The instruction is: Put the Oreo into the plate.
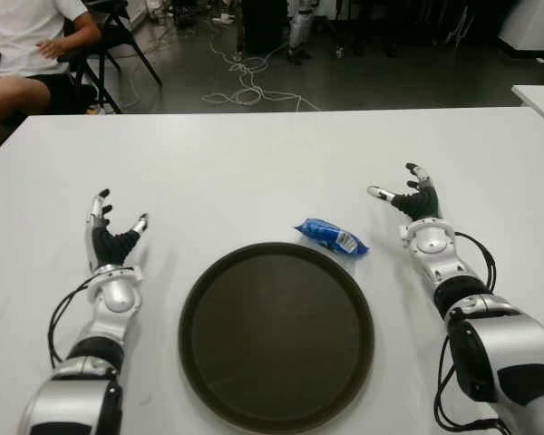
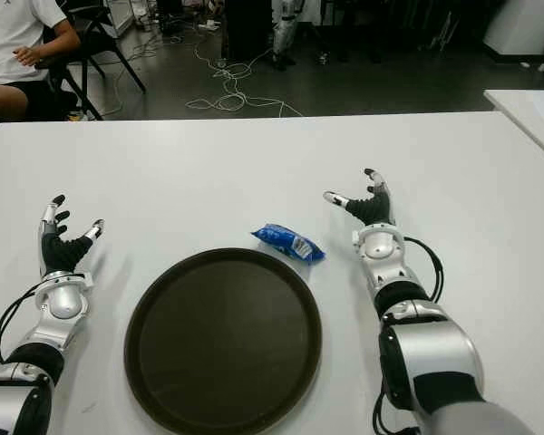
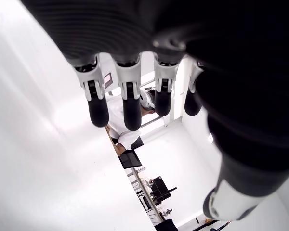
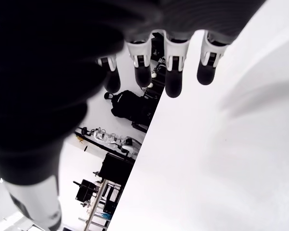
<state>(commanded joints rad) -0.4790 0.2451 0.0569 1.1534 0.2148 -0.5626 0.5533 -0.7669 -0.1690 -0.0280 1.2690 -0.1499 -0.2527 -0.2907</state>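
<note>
**Oreo lies on the counter beside the plate**

The white counter (image 1: 254, 163) carries a round dark plate (image 1: 276, 335). Left of the plate, the left robot hand (image 1: 109, 240) shows with fingers spread, holding nothing. Right of the plate, the right robot hand (image 1: 415, 201) is likewise released and empty. The blue Oreo (image 1: 331, 236) pack lies just beyond the plate's far right rim, between plate and right robot hand.

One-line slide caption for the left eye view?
Both robot hands open on the white table: left robot hand, right robot hand, blue Oreo pack just beyond the empty dark plate.
</note>
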